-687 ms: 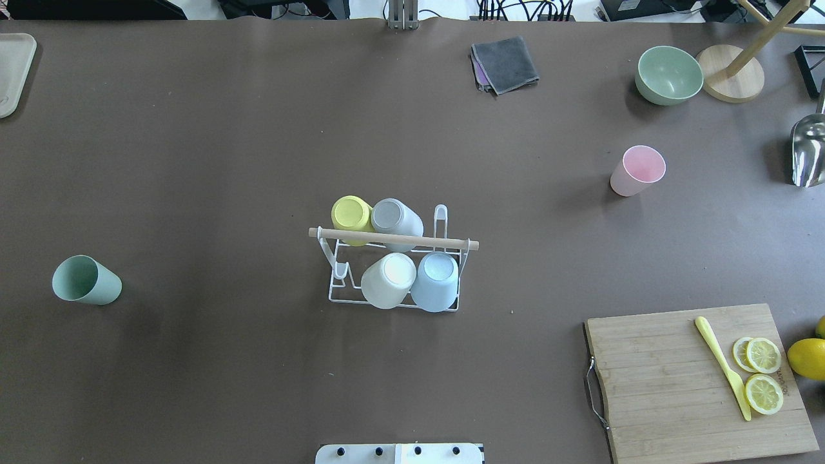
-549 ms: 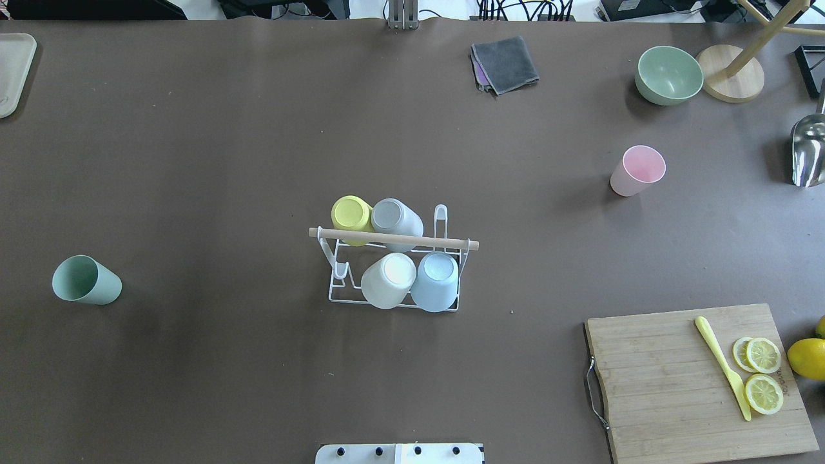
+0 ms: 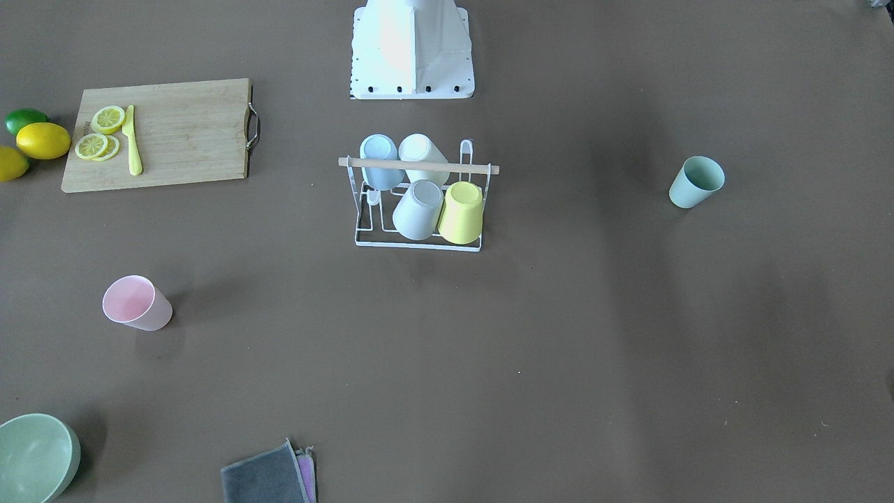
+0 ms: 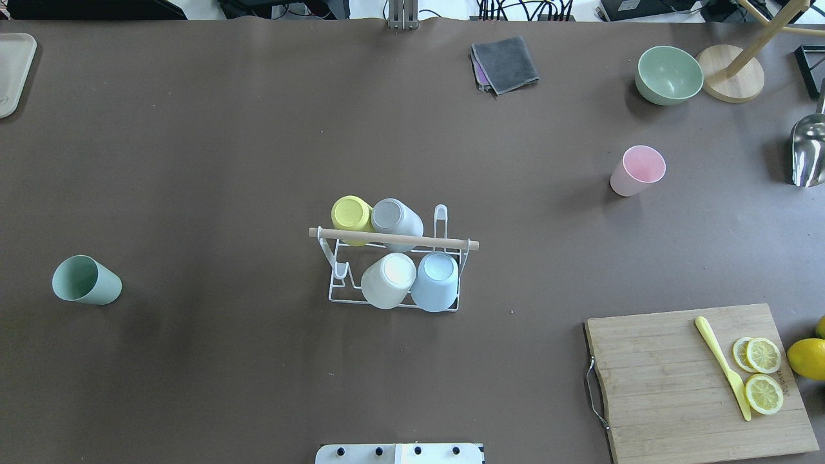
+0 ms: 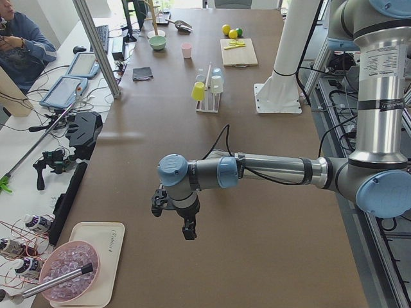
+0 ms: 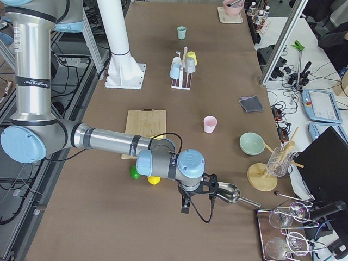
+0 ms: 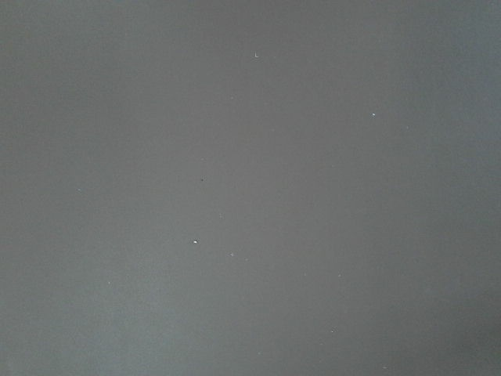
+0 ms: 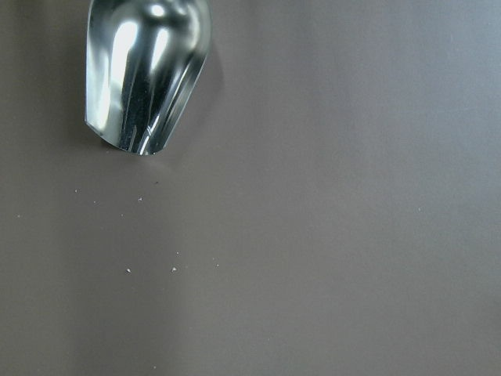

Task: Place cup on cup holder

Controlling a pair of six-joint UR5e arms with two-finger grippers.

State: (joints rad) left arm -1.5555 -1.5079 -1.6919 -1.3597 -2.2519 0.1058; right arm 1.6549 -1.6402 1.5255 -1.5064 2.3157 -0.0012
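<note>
Overhead exterior: cup holder (image 4: 393, 239) at worktop (image 4: 258, 129) centre, four cups (image 4: 388, 281) inverted on it; green cup (image 4: 86, 280) at 9 o'clock, pink cup (image 4: 637, 170) at 2 o'clock. Print on cutting board (image 4: 664, 386) illegible. Grip of left hand (image 5: 172, 217) and right hand (image 6: 197, 197): empty; open or shut, cannot tell.

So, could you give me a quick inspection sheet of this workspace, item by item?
Surface: brown table, a few specks.
Job's things: cup holder carries four upside-down cups; green cup and pink cup stand loose, far from it.
Clutter: cutting board with lemon slices and yellow knife; green bowl; grey cloth; metal scoop.
Tools: left tool and right tool hover at opposite table ends; open or shut, cannot tell.
Cables: cable bundle beyond the far table edge.
Surroundings: seated person at a side bench.
</note>
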